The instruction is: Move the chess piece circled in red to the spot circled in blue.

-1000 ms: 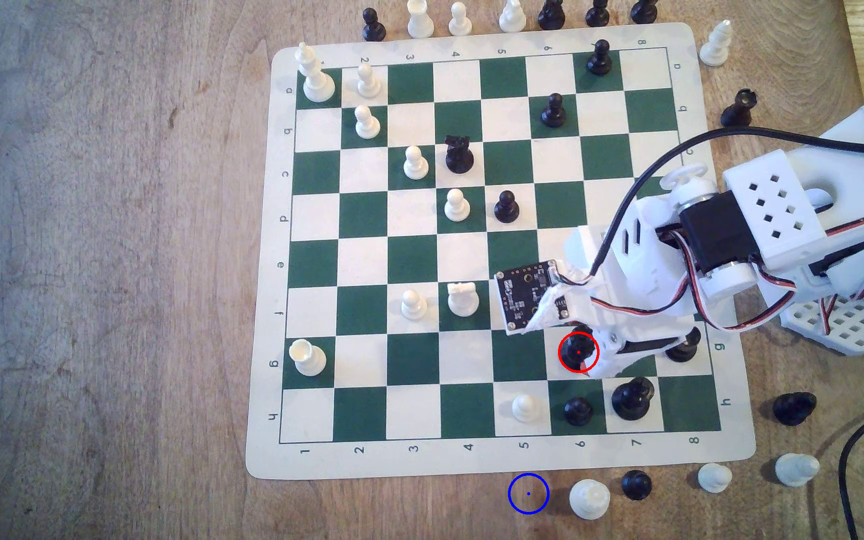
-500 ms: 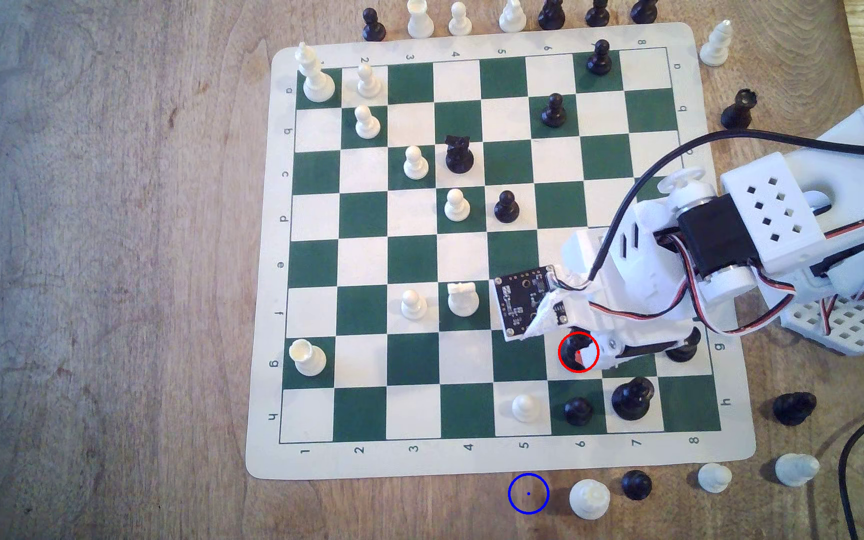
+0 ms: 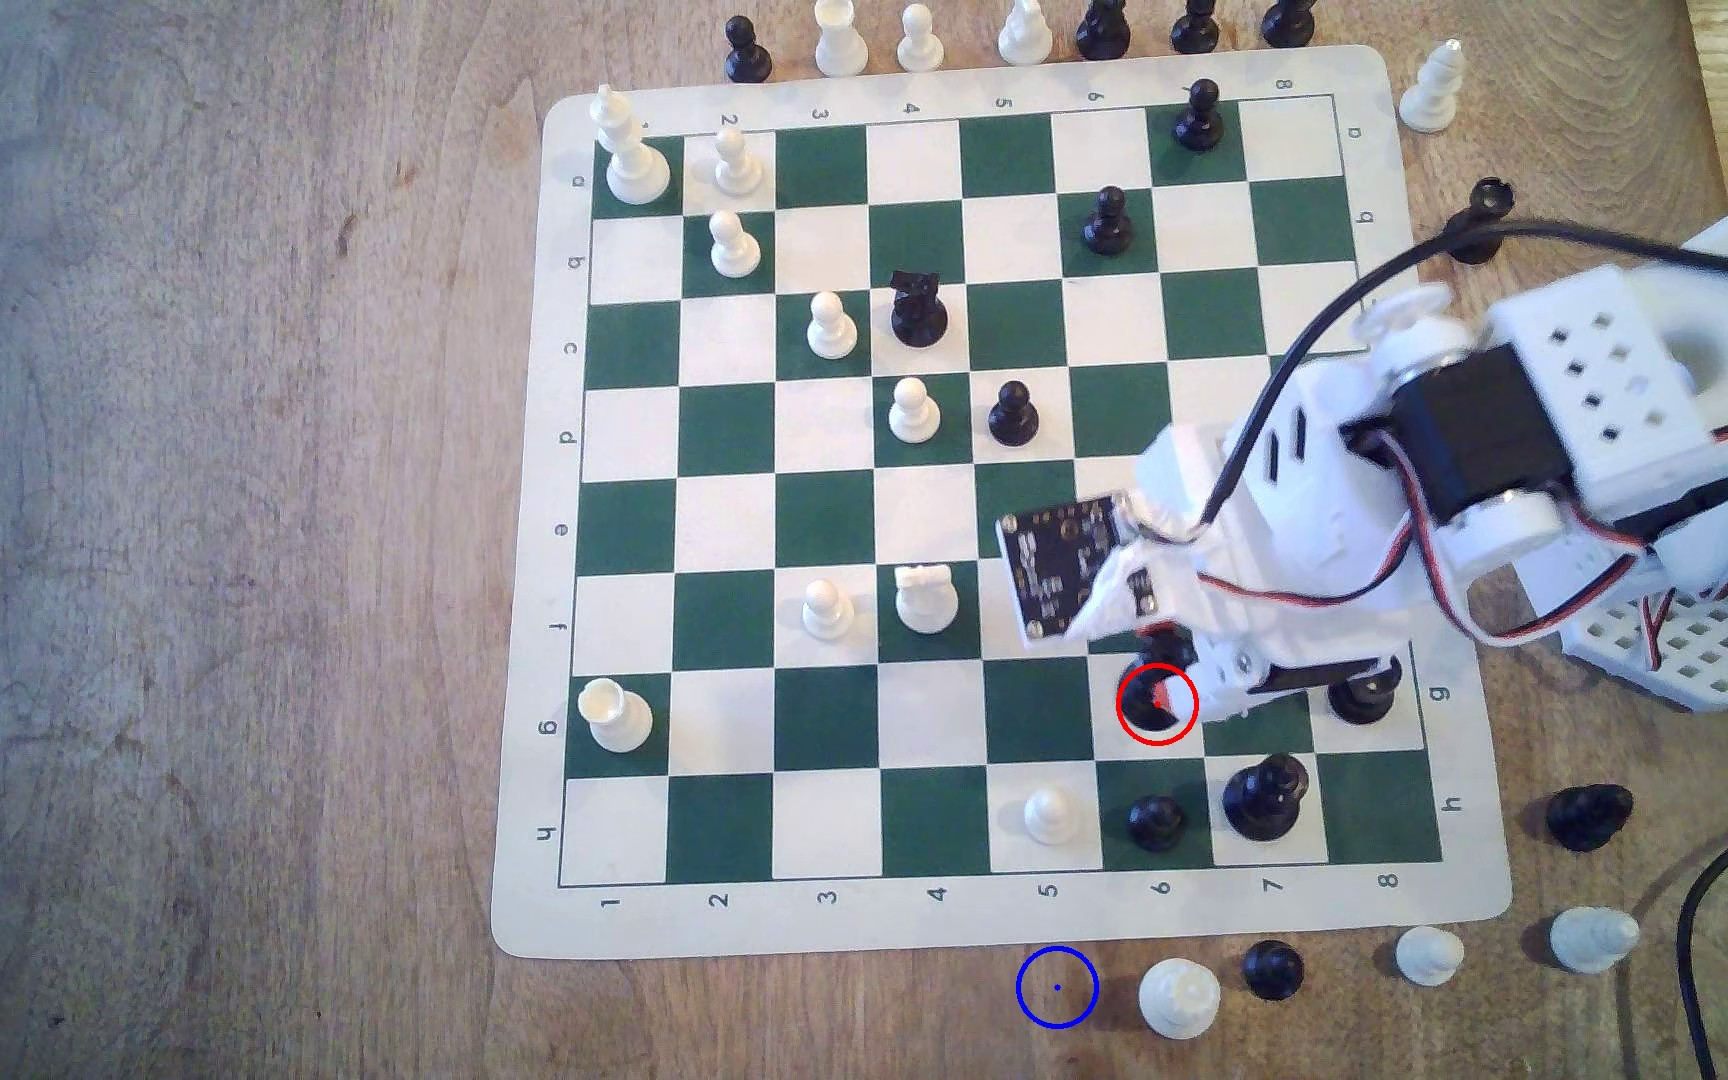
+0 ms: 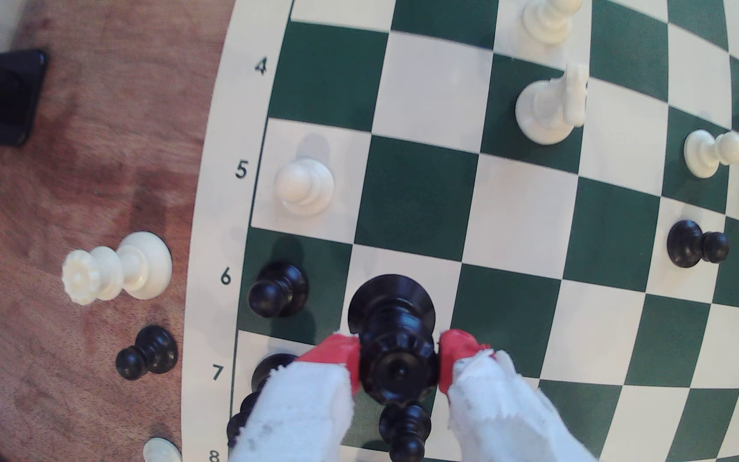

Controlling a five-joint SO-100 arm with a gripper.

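The chess piece point(image 3: 1142, 702) is a glossy black piece with a wide round base, inside the red ring on the white square at row g, column 6. My gripper point(image 3: 1161, 694) comes in from the exterior view's right and is shut on it. In the wrist view the red-tipped fingers point(image 4: 334, 355) press both sides of the knobbed head of the chess piece point(image 4: 396, 351), and my gripper point(image 4: 399, 362) hides only a little of its base. The spot point(image 3: 1056, 987) is a blue ring on bare wood just off the board's near edge below column 5.
A black pawn point(image 3: 1156, 820) and a larger black piece point(image 3: 1263, 794) stand one row nearer the board's edge, with a white pawn point(image 3: 1047, 815) beside them. Another black piece point(image 3: 1364, 698) sits under the arm. A white piece point(image 3: 1179, 997) and a black pawn point(image 3: 1272, 968) stand right of the spot.
The fingers have closed onto the piece's head. The wrist and its camera board have since risen and swung toward the far side, and the piece's top now shows slightly past the red ring.
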